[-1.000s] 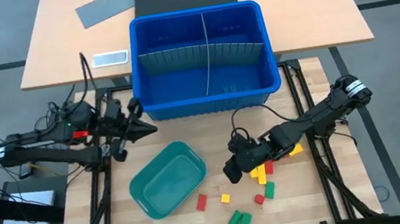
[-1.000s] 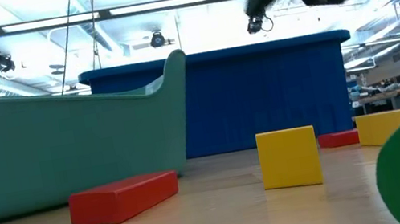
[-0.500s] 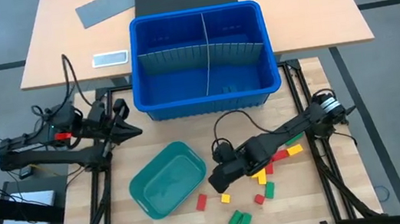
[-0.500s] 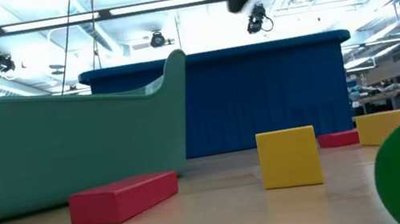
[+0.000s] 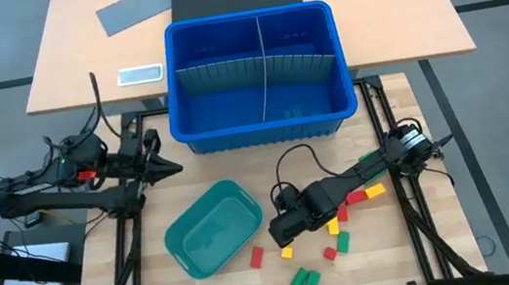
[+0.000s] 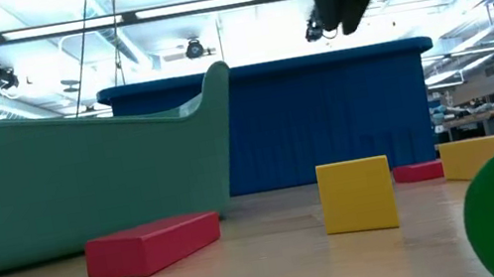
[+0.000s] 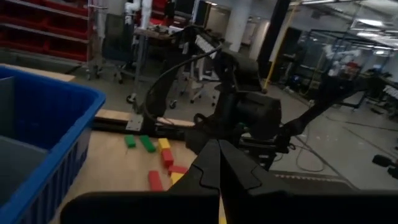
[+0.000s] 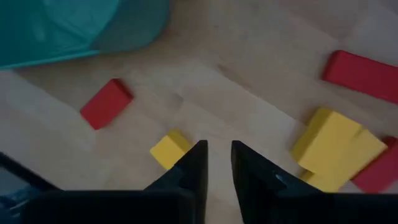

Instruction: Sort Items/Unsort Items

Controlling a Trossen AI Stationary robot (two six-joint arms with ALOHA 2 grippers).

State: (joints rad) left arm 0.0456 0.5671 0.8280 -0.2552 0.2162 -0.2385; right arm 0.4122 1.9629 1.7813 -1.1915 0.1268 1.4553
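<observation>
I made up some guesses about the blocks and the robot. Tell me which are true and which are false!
1. The teal tray has blocks in it. False: it holds none.
2. A small yellow block lies just ahead of the right end effector. True.
3. The right end effector is holding a block. False: its fingers are slightly apart with nothing between them.
4. The left end effector is shut. True.
5. Two green blocks lie side by side on the table. True.

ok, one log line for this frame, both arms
left gripper: shut, idle beside blue bin | right gripper: slightly open, empty, above small yellow block | teal tray: empty
</observation>
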